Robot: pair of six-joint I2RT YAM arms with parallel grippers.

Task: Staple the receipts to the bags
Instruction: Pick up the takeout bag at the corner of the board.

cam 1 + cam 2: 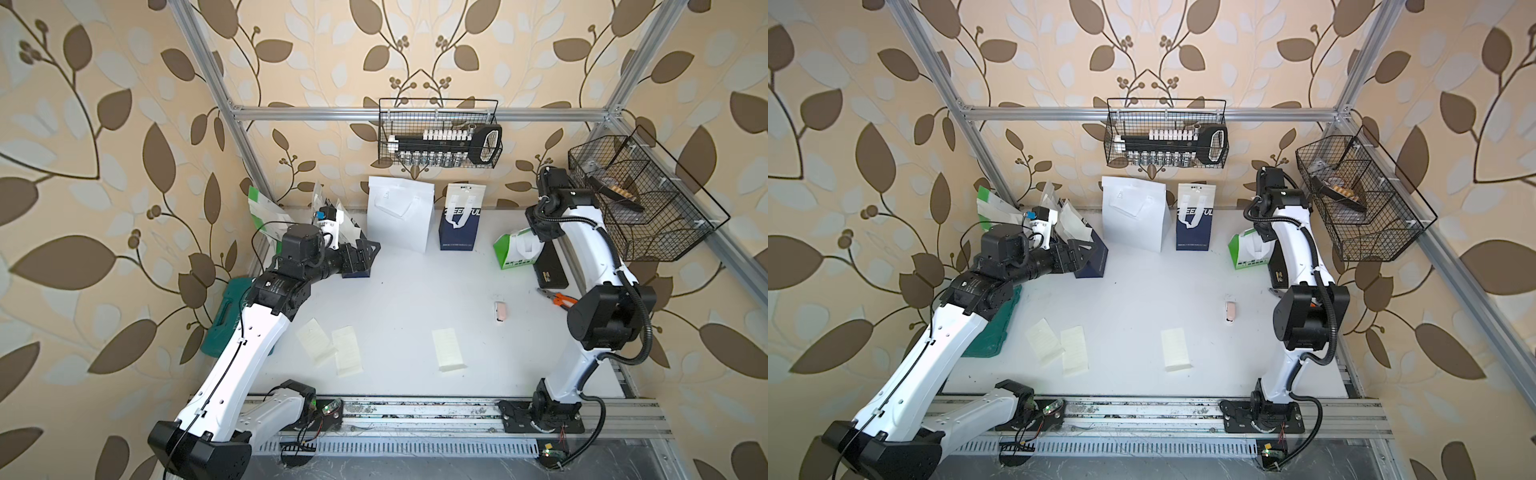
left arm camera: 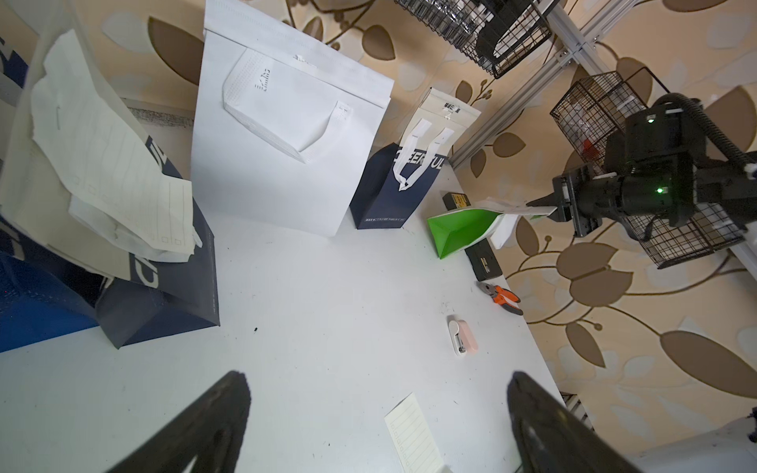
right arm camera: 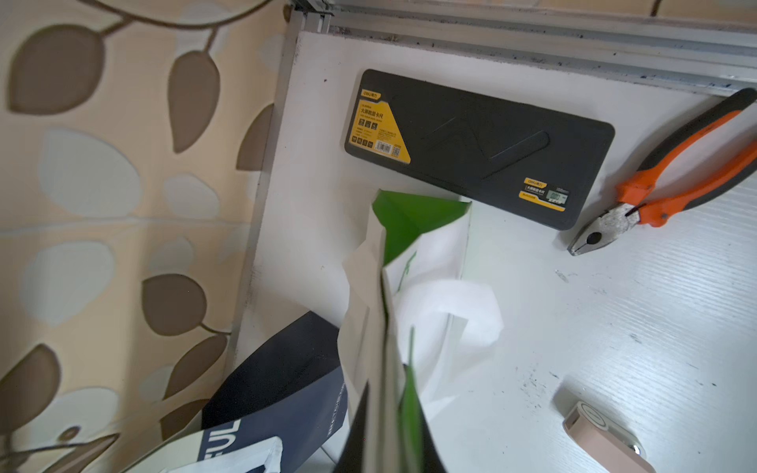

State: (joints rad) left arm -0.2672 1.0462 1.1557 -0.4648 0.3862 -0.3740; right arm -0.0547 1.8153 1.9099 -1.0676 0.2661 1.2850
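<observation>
Item: white-and-green bag [image 2: 463, 231], at the right rear of the white table [image 1: 407, 299]. Condition: tipped off upright, green base turned toward table centre, leaning over a black caliper case [image 3: 483, 143]; orange-handled pliers [image 3: 676, 180] lay just beside that case. Holder: right gripper [image 2: 547, 209], jaws pressed together on the bag's folded top edge, a thin pinch on the white lip in the left wrist view. The bag's white handle [image 3: 450, 315] hung loose below the grip. Companion tool: pink stapler [image 1: 500, 311], flat on the table, forward of the held bag on the right arm's side, long axis running front to rear. Matching stock: one loose receipt [image 1: 448, 348], further forward and slightly toward centre, long axis likewise front to rear; two further receipts [image 1: 316, 340] side by side toward the left arm. Left gripper [image 1: 365, 251]: jaws spread wide and empty, hovering at left rear beside a navy bag [image 2: 176, 262] with lined slips against its face. Against the back wall: plain white bag [image 1: 399, 216] and navy CHEERFUL bag [image 1: 459, 226], both upright. Assessment: the coming move likely turned on bag and receipt lying well apart along the table's depth. The right arm was nearer the stapler but occupied; the free left arm stood nearer the pair of receipts than the single one.
</observation>
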